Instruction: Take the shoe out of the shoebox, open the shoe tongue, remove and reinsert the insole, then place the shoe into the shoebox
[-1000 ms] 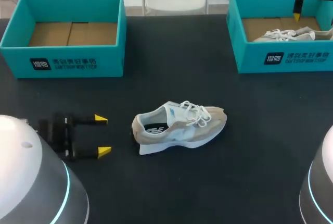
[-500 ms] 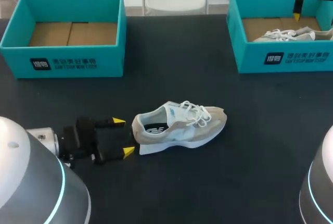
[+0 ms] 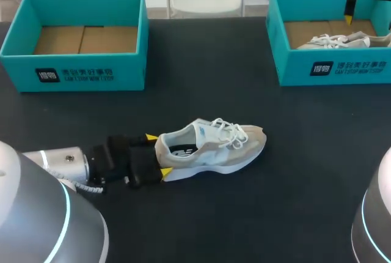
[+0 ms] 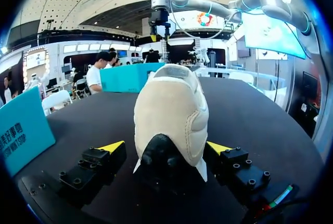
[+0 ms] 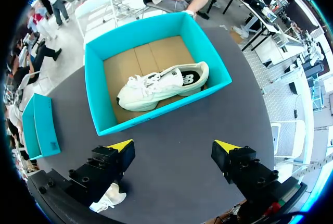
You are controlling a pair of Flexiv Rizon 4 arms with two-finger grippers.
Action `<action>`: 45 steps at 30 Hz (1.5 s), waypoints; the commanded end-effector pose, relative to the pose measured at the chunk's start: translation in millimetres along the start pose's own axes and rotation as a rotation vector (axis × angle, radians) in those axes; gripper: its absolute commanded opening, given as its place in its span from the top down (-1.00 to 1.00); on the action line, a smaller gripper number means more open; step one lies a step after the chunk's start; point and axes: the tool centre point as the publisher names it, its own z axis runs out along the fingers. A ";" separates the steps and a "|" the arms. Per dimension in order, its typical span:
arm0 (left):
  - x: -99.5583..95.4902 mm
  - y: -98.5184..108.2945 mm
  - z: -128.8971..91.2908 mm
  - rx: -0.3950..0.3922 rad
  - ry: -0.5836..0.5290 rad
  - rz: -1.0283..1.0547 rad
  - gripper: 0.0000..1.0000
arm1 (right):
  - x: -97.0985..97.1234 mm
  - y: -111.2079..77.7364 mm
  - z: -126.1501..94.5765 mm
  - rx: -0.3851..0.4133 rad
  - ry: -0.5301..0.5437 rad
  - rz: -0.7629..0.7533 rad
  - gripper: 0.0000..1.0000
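From above, the shoe (image 3: 211,148) stands on its sole in the middle of the black table (image 3: 293,202). Its heel points left and its toe points right. The left gripper (image 3: 157,155) is at the heel, with one yellow tip on the far side of the heel and one on the near side. At the far left stands the left box (image 3: 79,74), blue-green, with only brown card inside. At the far right stands the right box (image 3: 333,67), and a second shoe (image 3: 339,41) lies in it. The right gripper (image 3: 349,19) hangs over the far side of that box.

From the left wrist, the shoe (image 4: 169,107) shows heel first. The heel sits between the fingers of the left gripper (image 4: 165,147). The fingers are spread wide, and a small gap shows beside the heel, so they are not squeezing it.

From the right wrist, the right gripper (image 5: 173,146) has its fingers wide apart and holds nothing. Ahead of it is the right box (image 5: 156,115), with the white second shoe (image 5: 161,86) lying on the brown floor inside.
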 end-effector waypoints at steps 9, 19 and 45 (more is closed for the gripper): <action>-5.4 0.5 26.2 -0.037 0.041 0.023 -1.00 | 0.0 -0.9 0.2 -0.002 0.000 0.001 -1.00; 1.3 5.4 28.6 -0.042 0.087 0.018 0.68 | 0.0 -0.9 0.2 -0.002 0.000 0.001 -1.00; -24.9 9.5 -3.8 -0.062 0.246 0.086 1.00 | 0.0 -0.9 0.2 -0.002 0.000 0.001 -1.00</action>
